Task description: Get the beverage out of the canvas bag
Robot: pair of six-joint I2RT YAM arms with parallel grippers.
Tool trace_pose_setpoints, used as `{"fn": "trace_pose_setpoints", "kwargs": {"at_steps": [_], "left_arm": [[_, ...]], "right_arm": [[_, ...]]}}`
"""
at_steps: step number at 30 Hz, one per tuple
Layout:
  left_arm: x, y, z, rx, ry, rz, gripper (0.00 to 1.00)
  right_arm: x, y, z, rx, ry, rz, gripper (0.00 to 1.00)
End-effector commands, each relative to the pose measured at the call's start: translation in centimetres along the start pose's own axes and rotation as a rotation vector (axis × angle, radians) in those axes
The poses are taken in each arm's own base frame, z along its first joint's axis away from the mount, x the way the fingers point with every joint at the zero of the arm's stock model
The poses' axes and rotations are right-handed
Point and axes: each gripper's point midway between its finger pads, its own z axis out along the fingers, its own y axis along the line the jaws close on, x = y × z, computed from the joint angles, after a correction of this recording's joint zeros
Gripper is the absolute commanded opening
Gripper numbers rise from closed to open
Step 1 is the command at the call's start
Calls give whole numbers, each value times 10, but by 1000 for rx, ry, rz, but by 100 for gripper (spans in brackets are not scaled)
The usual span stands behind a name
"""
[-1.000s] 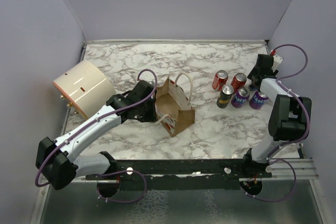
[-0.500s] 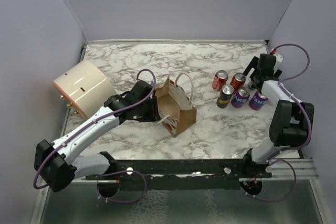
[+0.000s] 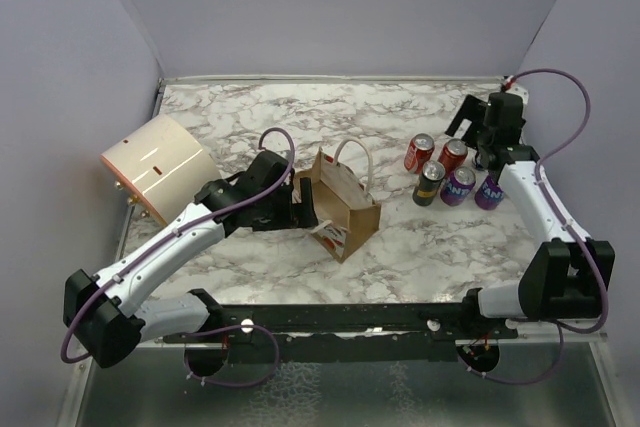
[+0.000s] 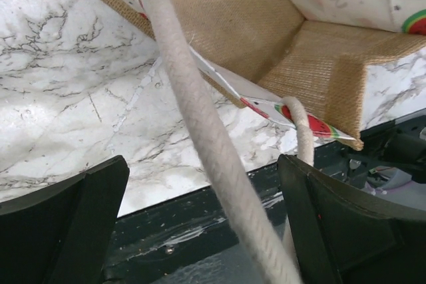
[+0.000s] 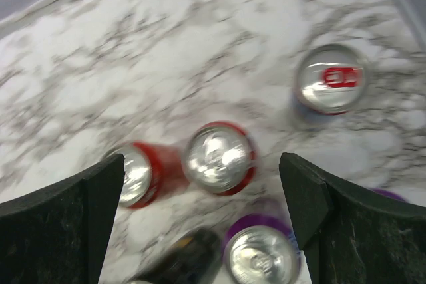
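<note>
Brown canvas bag (image 3: 345,205) stands upright near the middle of the marble surface (image 3: 300,112), mouth open, its white rope handles looped above the rim. Bare marble lies beyond it and between it and six cans (image 3: 455,172) clustered to the right. A cream cylinder (image 3: 160,169) lies at the left edge, well apart. The left arm reaches low across from the near left, and the left gripper (image 3: 303,209) sits against the bag's left side. The right arm stretches far along the right wall, with the right gripper (image 3: 470,137) poised over the cans. Plain pale walls close in three sides.

From the left wrist, the left gripper (image 4: 203,164) is spread wide. A rope handle (image 4: 200,124) runs between its fingers without being pinched. The canvas bag (image 4: 293,38) shows its woven brown lining, and the surface (image 4: 66,98) is beside it.

From the right wrist, the right gripper (image 5: 203,164) is also spread wide and holds nothing. It hangs above a red can (image 5: 218,157). The other cans stand close around on the surface (image 5: 166,51).
</note>
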Motion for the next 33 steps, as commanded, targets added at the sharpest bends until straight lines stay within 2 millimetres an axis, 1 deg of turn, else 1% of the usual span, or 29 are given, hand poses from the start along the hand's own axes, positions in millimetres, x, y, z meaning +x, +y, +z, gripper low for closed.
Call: {"fn": "trace_pose_setpoints", "kwargs": {"at_steps": [1,3,5,7,9,10,13,15,18,19,20,23,25,27,29,33], "left_arm": [[-23,-12,-24,39,-104,26,99],[-29,-14,-29,43,-132,27,99],[-35,-14,-33,39,-162,26,99],[-45,-14,-39,25,-206,19,99],[-56,-16,-46,20,-255,16,99],[-62,-16,-49,12,-281,15,99],[-84,-20,-63,-12,-363,17,99],[-100,-21,-74,-33,-421,21,99],[-122,-23,-99,-57,-521,18,98],[-128,-23,-107,-61,-554,17,98],[-136,-26,-120,-53,-598,14,97],[-154,-30,-156,-45,-704,16,97],[-161,-30,-179,-49,-759,17,96],[-165,-26,-200,-63,-803,15,96],[-167,-24,-220,-69,-841,12,96],[-167,-16,-252,-77,-901,-12,95]], "right_arm": [[7,72,-51,-277,55,-76,99],[18,99,-79,-440,98,-88,99],[28,118,-104,-577,146,-90,99],[35,129,-126,-674,193,-99,99],[32,132,-144,-723,209,-123,99],[33,128,-152,-716,226,-137,99],[18,116,-171,-672,215,-163,99],[7,109,-188,-650,202,-172,99],[-9,97,-220,-638,163,-166,99],[-16,94,-234,-646,141,-164,99],[-24,91,-248,-656,112,-162,99],[-57,81,-296,-682,-24,-139,99],[-79,74,-328,-708,-129,-120,99],[-94,71,-354,-740,-196,-98,99],[-102,67,-367,-732,-207,-48,99],[-102,59,-375,-698,-182,47,99]]}}
